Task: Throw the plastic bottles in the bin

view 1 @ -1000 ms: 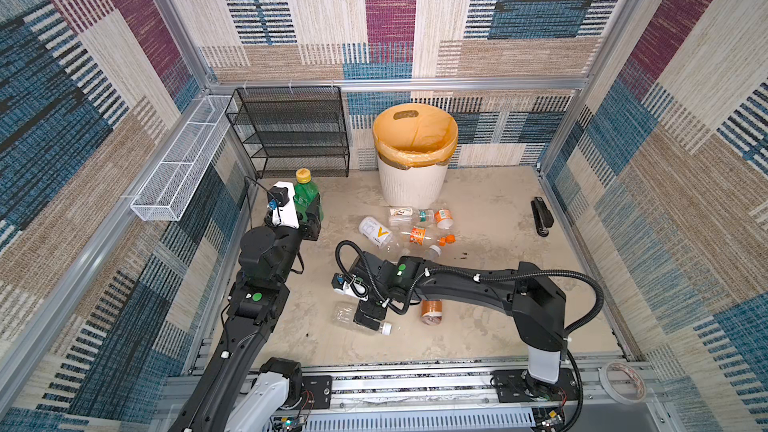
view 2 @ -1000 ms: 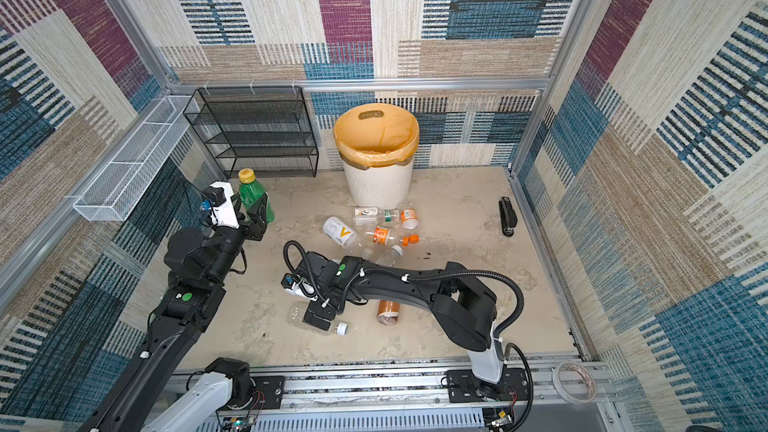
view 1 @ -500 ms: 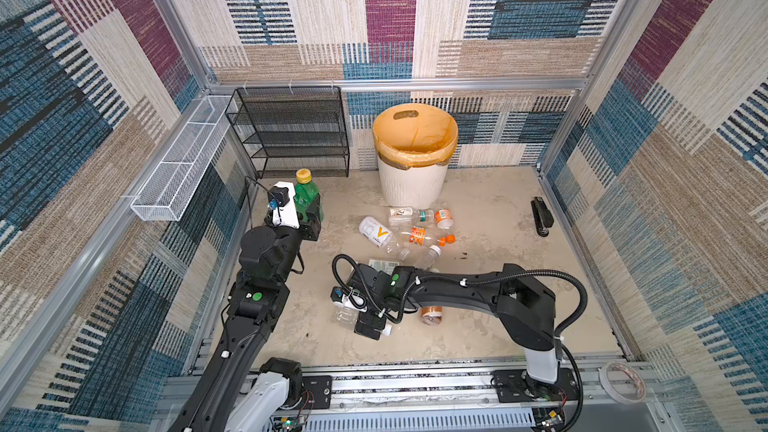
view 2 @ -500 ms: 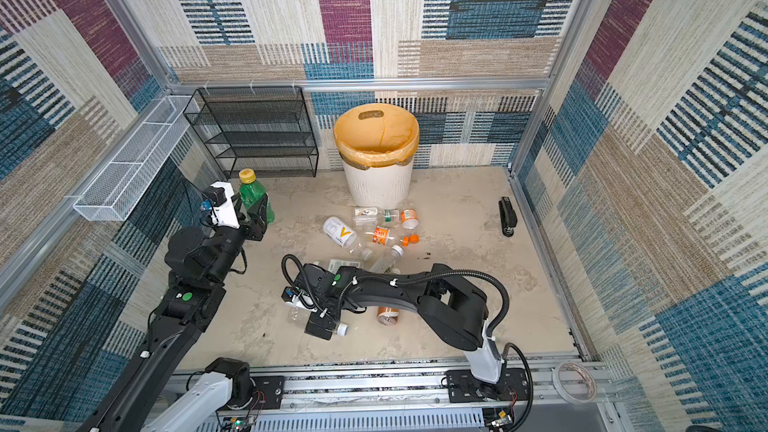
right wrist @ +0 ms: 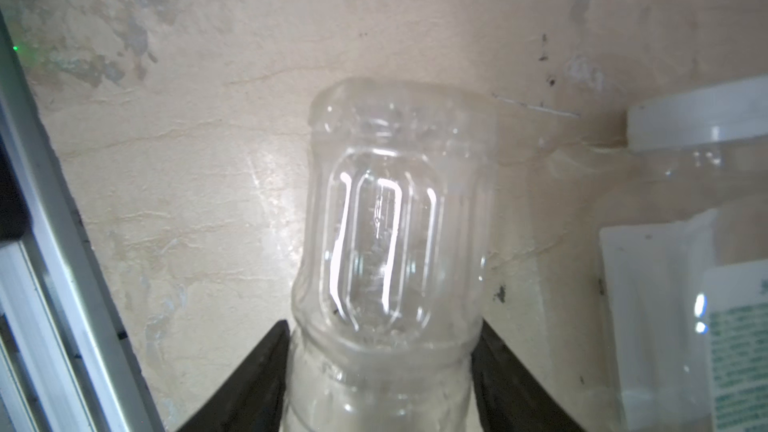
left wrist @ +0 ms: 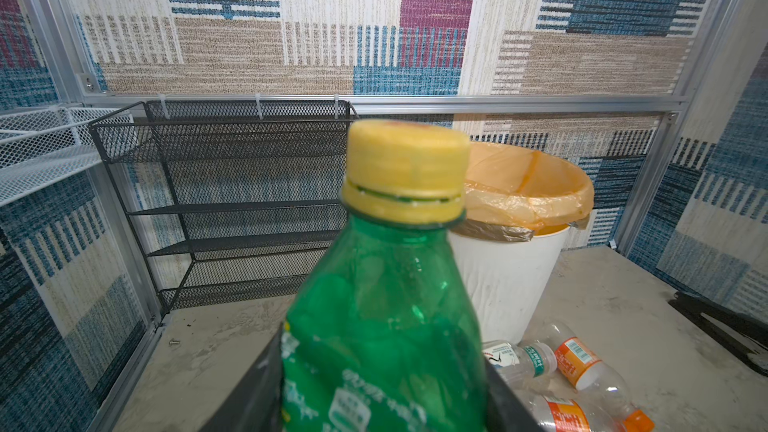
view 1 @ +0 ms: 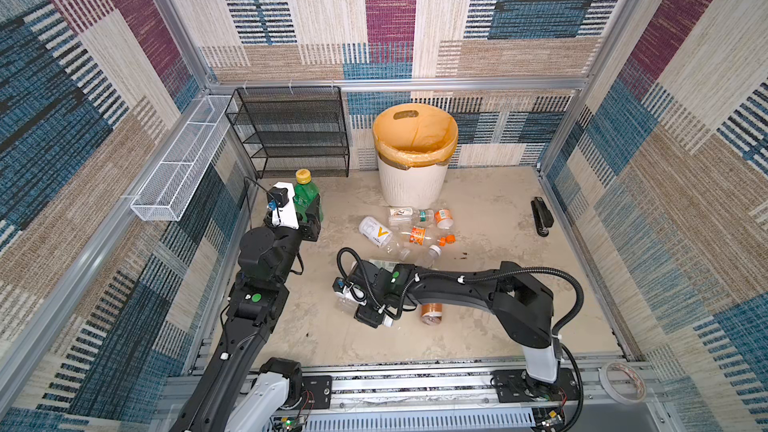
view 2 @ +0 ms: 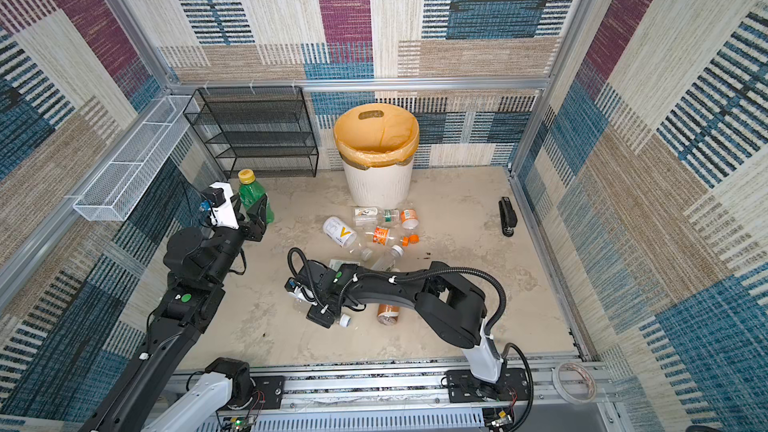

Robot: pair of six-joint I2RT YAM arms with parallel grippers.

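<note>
the right gripper (right wrist: 382, 328) is down at the floor near the front rail, its black fingers (right wrist: 266, 371) set against either side of a clear bottle (right wrist: 390, 218) that lies flat on the beige floor (view 1: 324, 326), so the jaws are closed in on it (only its base half shows in the right wrist view). a second labelled bottle (right wrist: 665, 305) lies just beside it. in both top views a brown-orange bottle (view 1: 432, 312) lies on the floor close against the right forearm. further back a loose heap of plastic bottles (view 1: 415, 234) sits between that arm and the bin, among them a white-labelled bottle (view 1: 375, 232) with an orange v and a couple with orange labels. off to the left, the left gripper (view 1: 309, 211) is clamped on a green bottle (left wrist: 386, 326) with a yellow cap, held upright. behind the heap stands the bin (view 1: 411, 189), white and ribbed, lined with an orange bag. a black stapler (view 1: 541, 216) lies by the right wall, well apart from the bottles. a black mesh rack (view 1: 291, 135) stands against the back wall left of the bin, and a white wire tray (view 1: 178, 172) hangs on the left wall.
</note>
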